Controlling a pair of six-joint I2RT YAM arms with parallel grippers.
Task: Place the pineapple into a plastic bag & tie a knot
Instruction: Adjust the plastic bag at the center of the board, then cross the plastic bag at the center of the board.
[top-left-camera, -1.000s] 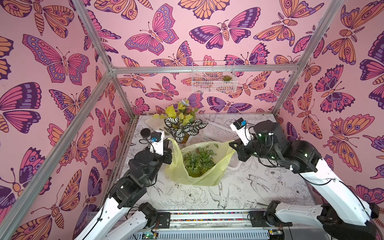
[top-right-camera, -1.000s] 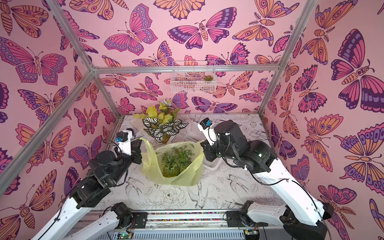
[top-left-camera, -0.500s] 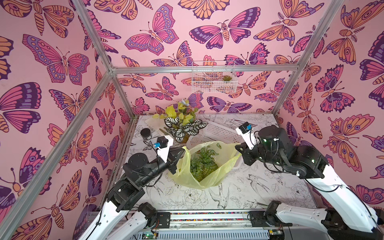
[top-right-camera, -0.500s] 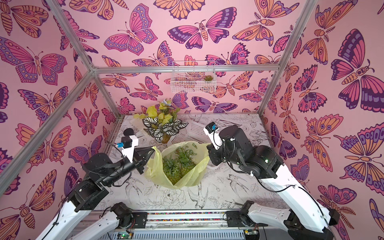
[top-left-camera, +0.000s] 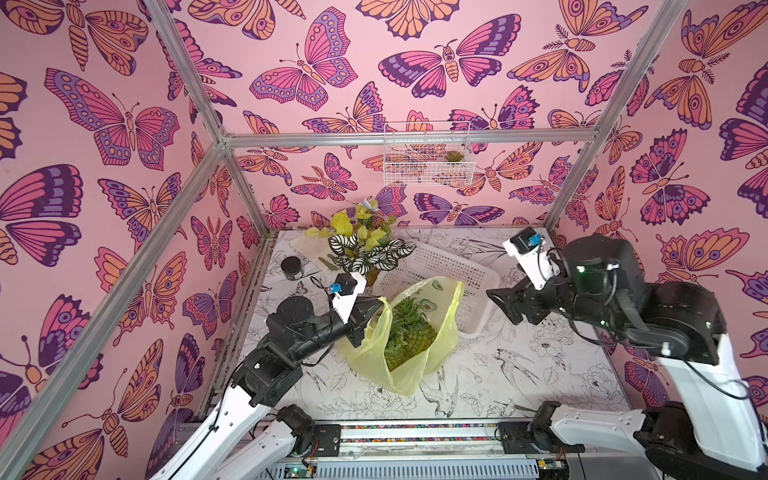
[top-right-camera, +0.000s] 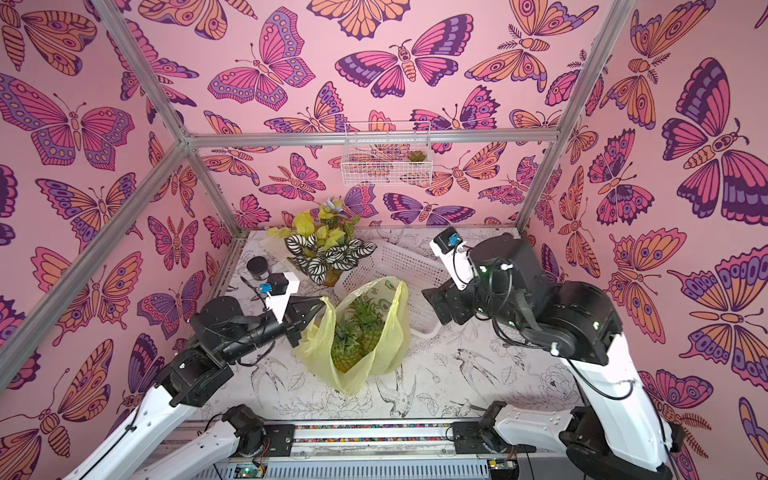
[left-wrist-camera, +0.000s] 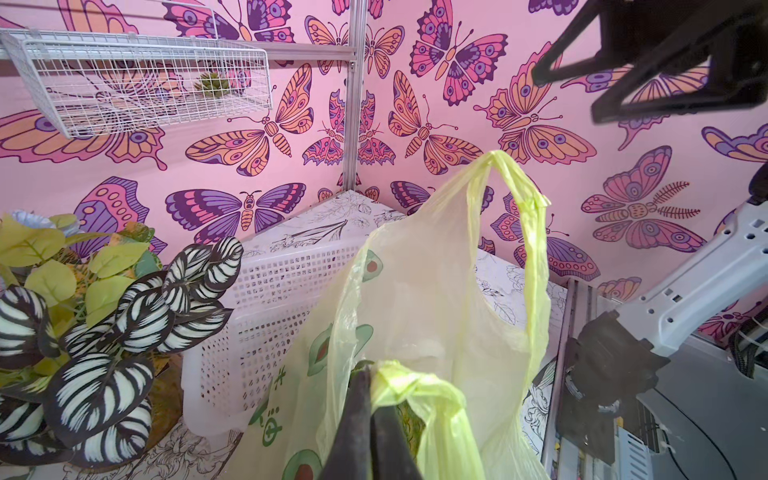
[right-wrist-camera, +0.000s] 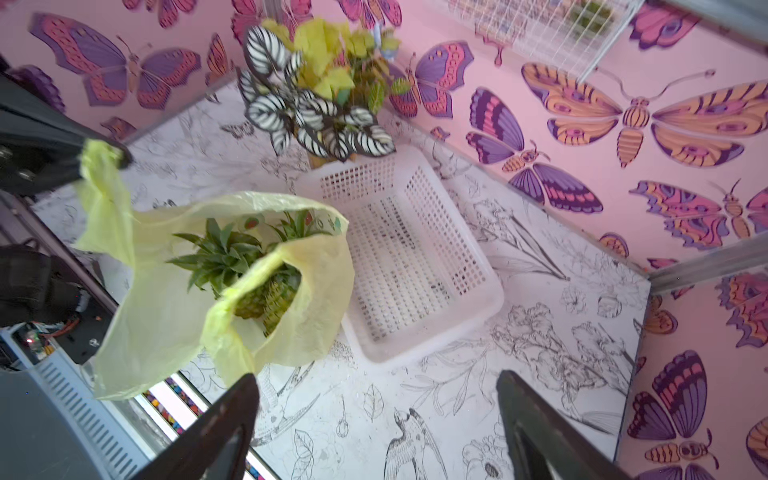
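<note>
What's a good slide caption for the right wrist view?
Pineapple inside the untied plastic bag, one handle pinched in the left arm's jaws, right arm's jaws open.

The pineapple (top-left-camera: 409, 337) lies in the plastic bag (top-left-camera: 445, 328), basket (top-left-camera: 451, 266) behind, perhaps touching

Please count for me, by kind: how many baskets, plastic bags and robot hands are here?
Baskets: 2, the perforated basket and the wire basket
Plastic bags: 1, the yellow-green plastic bag
Hands: 2, the left hand and the right hand
Total: 5

Green printed characters (left-wrist-camera: 272, 422) on plastic bag (left-wrist-camera: 415, 291), creased and partly hidden: unreadable. No other text legible.
</note>
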